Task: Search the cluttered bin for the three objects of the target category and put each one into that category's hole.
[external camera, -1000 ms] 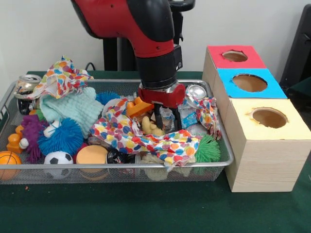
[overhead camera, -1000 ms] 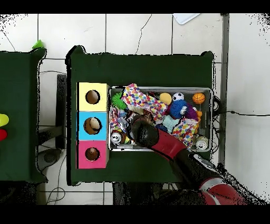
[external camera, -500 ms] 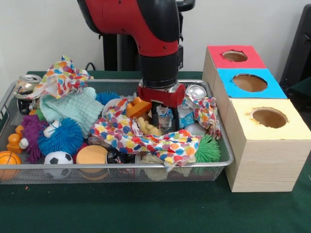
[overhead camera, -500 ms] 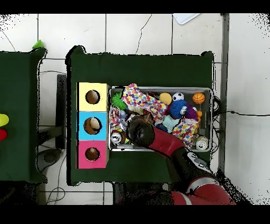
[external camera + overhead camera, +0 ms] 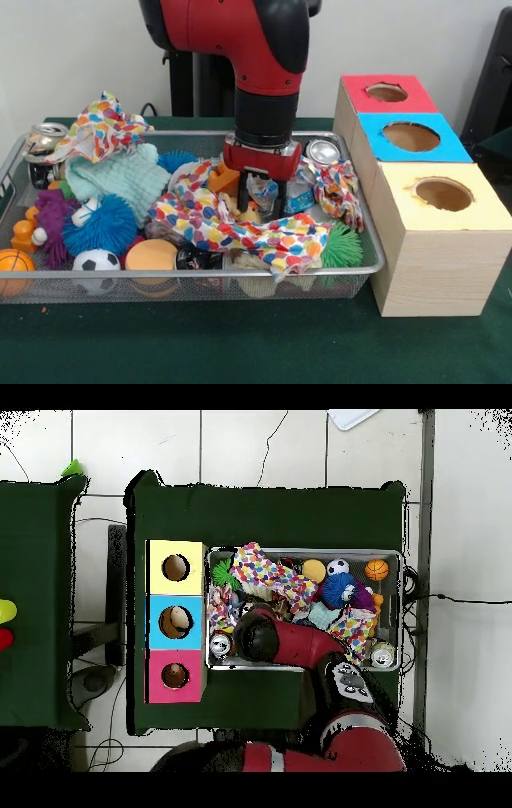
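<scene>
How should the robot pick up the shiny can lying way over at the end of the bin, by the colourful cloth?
Probably from straight above, fingers across the round sides of the crushed can. It lies tipped in the corner of the mesh bin, so a sideways reach would likely hit the wall. The spotted cloth touches one side; grip the bare end.

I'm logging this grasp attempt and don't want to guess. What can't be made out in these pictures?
- Front view: whether the hand grips the crumpled plastic bottle; its fingers sink into clutter.
- Overhead view: the hand itself, hidden under the red arm.
- Front view: what lies beneath the confetti-print cloth, which covers the bin's middle.
- Both views: which three objects are the targets.
- Overhead view: contents of the yellow box's hole, too small.
</scene>
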`<state>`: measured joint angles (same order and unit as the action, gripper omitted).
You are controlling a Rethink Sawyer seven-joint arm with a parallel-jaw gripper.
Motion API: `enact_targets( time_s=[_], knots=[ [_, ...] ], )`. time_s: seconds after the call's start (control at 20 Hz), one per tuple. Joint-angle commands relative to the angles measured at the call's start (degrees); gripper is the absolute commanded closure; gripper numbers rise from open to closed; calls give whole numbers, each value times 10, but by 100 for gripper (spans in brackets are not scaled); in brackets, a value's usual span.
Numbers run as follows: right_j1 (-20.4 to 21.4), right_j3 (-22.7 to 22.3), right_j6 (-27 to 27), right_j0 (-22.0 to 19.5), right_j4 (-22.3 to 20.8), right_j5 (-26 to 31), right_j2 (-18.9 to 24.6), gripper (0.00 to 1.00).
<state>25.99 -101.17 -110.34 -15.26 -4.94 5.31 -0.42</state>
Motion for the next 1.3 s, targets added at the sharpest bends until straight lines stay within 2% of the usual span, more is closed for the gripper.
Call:
enact_targets(
  time_s=[0.05, 0.35, 0.5, 0.6, 0.7, 0.9, 1.15, 1.25, 1.3],
  knots=[
    [-61, 58, 39, 6, -75, 91, -44, 0],
    [-70, 60, 17, 4, -93, 76, -48, 0],
    [-93, 64, 32, -25, -98, 101, -17, 0],
    [-114, 62, 6, -39, -78, 105, -10, 0],
    [-123, 63, 4, -51, -68, 124, -2, 0],
    [-124, 60, 0, -62, -58, 151, 5, 0],
    [-131, 33, -8, -128, -18, 192, 73, 0],
    [-136, 29, -15, -146, 4, 228, 88, 0],
    [-139, 27, -18, -155, 16, 246, 96, 100]
  ],
)
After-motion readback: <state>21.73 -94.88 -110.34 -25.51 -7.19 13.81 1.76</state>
